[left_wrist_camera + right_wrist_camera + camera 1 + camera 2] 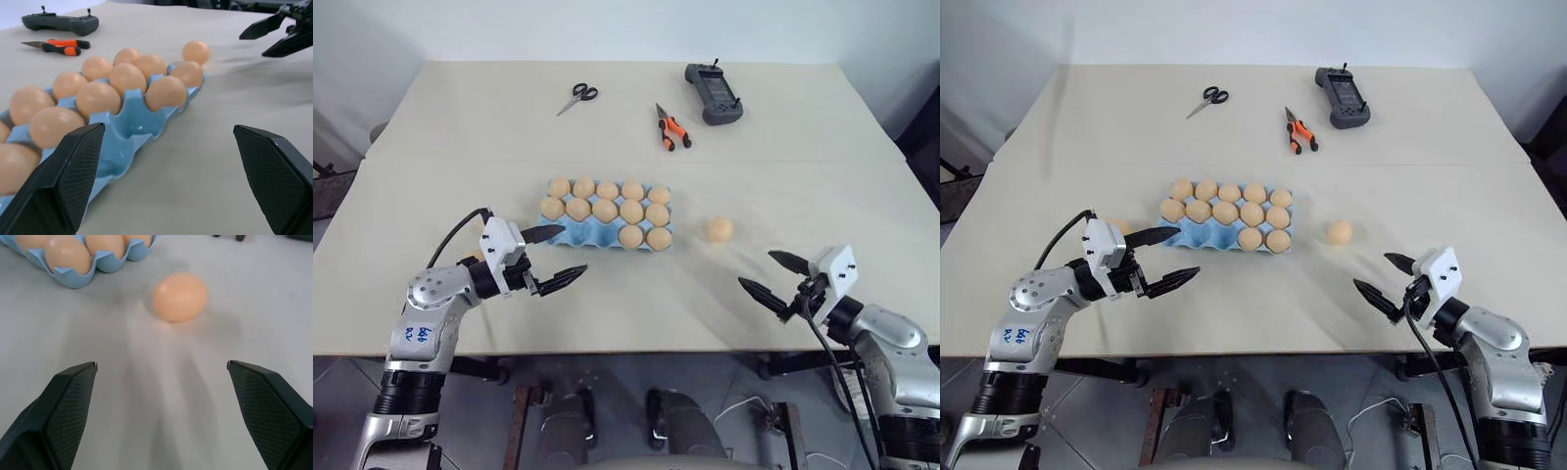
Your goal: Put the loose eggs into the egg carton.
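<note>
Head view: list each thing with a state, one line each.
Carton: on the table, twelve cups filled, three near cups empty.
Loose egg: on the table right of the carton, apart from it.
Second loose egg: left of the carton, partly hidden by the left arm.
Left hand: open, empty.
Right hand: open, empty.
Scissors: closed, lying flat.
Pliers: closed, lying flat.

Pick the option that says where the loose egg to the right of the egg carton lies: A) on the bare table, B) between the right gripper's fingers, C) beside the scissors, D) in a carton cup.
A: the loose egg rests on the table, just right of the egg carton, untouched by the open right gripper.
</note>
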### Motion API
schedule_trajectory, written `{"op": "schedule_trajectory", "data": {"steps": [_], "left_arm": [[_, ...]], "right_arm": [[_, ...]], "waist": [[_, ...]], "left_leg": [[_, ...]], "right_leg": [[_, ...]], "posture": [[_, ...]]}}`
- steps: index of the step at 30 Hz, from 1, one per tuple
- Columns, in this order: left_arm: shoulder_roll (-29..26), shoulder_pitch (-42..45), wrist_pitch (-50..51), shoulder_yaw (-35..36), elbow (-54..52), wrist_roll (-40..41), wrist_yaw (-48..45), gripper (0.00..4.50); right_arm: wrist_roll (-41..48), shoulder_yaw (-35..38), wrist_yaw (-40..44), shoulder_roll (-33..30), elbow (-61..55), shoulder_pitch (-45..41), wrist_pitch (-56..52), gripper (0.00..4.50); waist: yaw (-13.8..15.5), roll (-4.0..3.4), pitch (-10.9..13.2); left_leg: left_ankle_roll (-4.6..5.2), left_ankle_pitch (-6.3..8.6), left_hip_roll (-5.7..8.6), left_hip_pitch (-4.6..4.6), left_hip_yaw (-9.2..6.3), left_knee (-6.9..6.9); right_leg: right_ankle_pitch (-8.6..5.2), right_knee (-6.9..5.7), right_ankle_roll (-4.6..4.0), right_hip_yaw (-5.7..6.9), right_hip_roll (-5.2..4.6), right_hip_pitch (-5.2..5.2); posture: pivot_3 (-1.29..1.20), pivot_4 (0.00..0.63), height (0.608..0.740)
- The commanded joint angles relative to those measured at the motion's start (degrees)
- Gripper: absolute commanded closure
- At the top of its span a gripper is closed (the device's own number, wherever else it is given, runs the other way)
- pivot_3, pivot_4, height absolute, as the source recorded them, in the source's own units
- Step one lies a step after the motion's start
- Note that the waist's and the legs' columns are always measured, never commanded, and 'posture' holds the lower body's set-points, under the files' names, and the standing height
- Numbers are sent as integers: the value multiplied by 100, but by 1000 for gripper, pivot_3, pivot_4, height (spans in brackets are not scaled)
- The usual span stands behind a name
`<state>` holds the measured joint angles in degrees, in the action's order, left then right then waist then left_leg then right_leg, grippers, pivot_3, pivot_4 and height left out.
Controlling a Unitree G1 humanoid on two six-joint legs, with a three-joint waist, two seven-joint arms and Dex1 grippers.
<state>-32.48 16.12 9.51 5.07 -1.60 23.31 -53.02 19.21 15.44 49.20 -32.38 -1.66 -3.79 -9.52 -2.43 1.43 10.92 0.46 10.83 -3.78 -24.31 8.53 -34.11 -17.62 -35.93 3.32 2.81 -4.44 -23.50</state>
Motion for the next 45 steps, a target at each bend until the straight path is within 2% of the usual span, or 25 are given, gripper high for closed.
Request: {"op": "schedule_trajectory", "data": {"steps": [1, 11, 15, 20, 23, 28, 30, 33, 37, 40, 45], "left_arm": [[-74, 129, 207, -70, -120, 199, -276, 0], [-68, 195, 126, -288, -101, 35, -530, 0], [-47, 75, 156, -251, -243, 91, -471, 0], [-10, 19, 123, -247, -276, 100, -429, 0], [17, 80, 72, -233, -224, 86, -386, 0], [19, 179, -15, -154, -108, 74, -316, 0], [2, 180, -41, -73, -76, 84, -252, 0], [-40, 26, -97, 122, -121, 69, -58, 0], [-175, -547, -140, 852, -306, 158, 342, 0], [-254, -1048, -148, 1250, -440, 168, 502, 0], [-279, -1654, -202, 1721, -602, 205, 662, 0]], "right_arm": [[-68, -115, -154, -57, 185, -564, 88, 41], [-619, -1160, 213, -102, 2014, -2425, -80, 41], [-728, -1226, 95, 94, 2651, -2825, 237, 41], [-799, -1389, 327, 303, 3148, -3048, 422, 41], [-800, -1339, 212, 495, 3439, -3207, 675, 626], [-790, -1305, 242, 668, 3535, -3321, 1020, 2334], [-812, -1336, 223, 684, 3464, -3324, 1033, 2689], [-780, -1347, 225, 702, 3198, -3339, 1073, 2749], [-377, -1709, 580, 945, 1857, -3488, 130, 2749], [-406, -2168, 543, 1249, 1208, -3707, -493, 2749], [-816, -2897, 215, 1832, 1126, -4180, -1193, 2749]], "waist": [[-32, 0, 0], [-64, 0, 0], [-64, 0, 0], [-68, 0, 0], [-81, 0, 0], [-79, -1, 0], [-79, -1, 0], [-82, -1, 0], [-187, -3, 1], [-251, -3, 2], [-230, -2, 1]], "left_leg": [[1, -1, 0, 0, 0, -4], [2, -2, 0, -2, -3, 5], [5, -4, -1, -2, -3, 7], [5, -4, 1, -2, -2, 3], [3, -4, 0, -1, -3, 1], [2, -5, 0, -2, -2, 0], [2, -5, 0, -1, -2, 0], [2, -5, 0, -2, -2, 1], [2, -5, -4, -1, 0, 5], [-5, -7, -12, -1, -3, 7], [-17, -8, -12, 1, -9, 8]], "right_leg": [[1, 1, -2, 0, 0, 1], [1, 0, -10, 3, -5, -3], [-1, -2, -10, 4, -3, -5], [2, -5, -5, 3, -4, -4], [3, -8, -3, 2, -4, -3], [5, -12, -1, 1, -4, -5], [5, -12, -1, 1, -4, -4], [5, -12, -1, 2, -4, -5], [4, -20, -1, -5, -4, -12], [-3, -39, -14, -2, -2, -20], [-9, -50, -26, 3, -11, -25]], "posture": [[0, 150, 740], [0, 150, 740], [0, 150, 740], [0, 150, 740], [0, 150, 740], [0, 150, 740], [0, 150, 740], [0, 150, 740], [0, 150, 740], [0, 150, 740], [0, 150, 740]]}}
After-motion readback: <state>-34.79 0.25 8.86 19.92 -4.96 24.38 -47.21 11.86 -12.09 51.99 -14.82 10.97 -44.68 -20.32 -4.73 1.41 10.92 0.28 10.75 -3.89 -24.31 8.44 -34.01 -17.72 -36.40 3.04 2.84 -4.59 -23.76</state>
